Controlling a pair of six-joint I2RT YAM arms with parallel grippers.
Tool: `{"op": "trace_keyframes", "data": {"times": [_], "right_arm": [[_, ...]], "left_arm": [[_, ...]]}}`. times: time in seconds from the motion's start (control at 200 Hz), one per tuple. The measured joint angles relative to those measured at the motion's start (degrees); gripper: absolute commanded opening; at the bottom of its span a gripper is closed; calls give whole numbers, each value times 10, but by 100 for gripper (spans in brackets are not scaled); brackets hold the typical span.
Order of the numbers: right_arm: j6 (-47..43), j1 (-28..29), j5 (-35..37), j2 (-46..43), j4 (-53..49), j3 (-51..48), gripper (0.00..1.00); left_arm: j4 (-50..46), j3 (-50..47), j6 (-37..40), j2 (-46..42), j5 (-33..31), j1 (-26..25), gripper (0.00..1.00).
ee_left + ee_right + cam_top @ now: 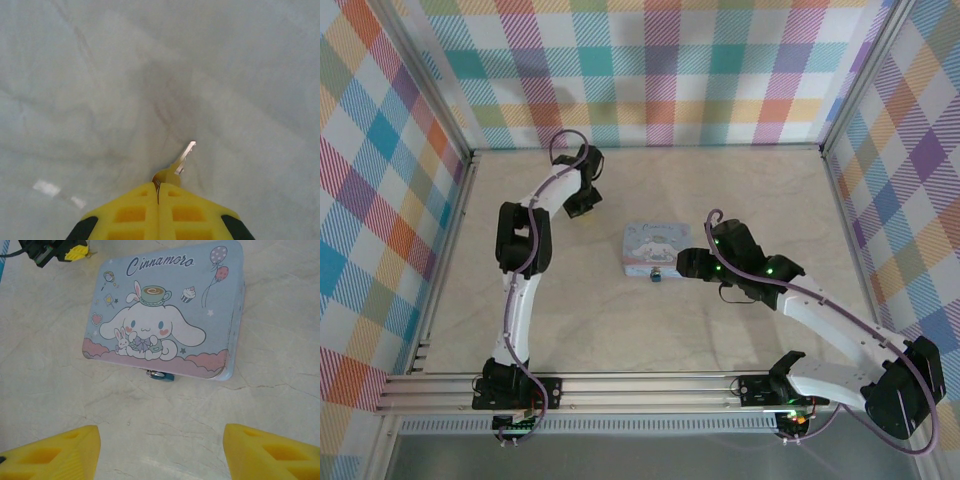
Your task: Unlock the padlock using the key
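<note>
Left gripper (159, 187) is pinching the small thin silver-grey metal key (185, 154) between fully closed yellow fingers, with the blade sticking out ahead over the pale marbled tabletop (100, 75). Right gripper (160, 442) is hovering with fingers spread wide, gripping nothing. It is facing the tiny bluish padlock (160, 375), which is hanging at the near edge of the pale blue rectangular cartoon tin (165, 300).

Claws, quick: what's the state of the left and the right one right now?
Left claw: closed, holding the key.
Right claw: open, holding nothing.
</note>
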Motion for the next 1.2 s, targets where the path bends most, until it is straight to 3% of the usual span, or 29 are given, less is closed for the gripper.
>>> {"op": "trace_keyframes", "data": {"times": [0.4, 0.715, 1.005, 1.2], "right_arm": [[2, 0, -46, 9, 57, -2, 66], [6, -14, -123, 19, 116, 19, 62], [52, -49, -205, 19, 196, 20, 51], [82, -50, -229, 19, 240, 19, 44]], "left_arm": [[77, -172, 23, -223, 75, -3, 0], [214, -314, 52, -382, 237, -56, 0], [374, -464, 100, -514, 361, -103, 0], [429, -510, 122, -570, 384, -130, 0]]}}
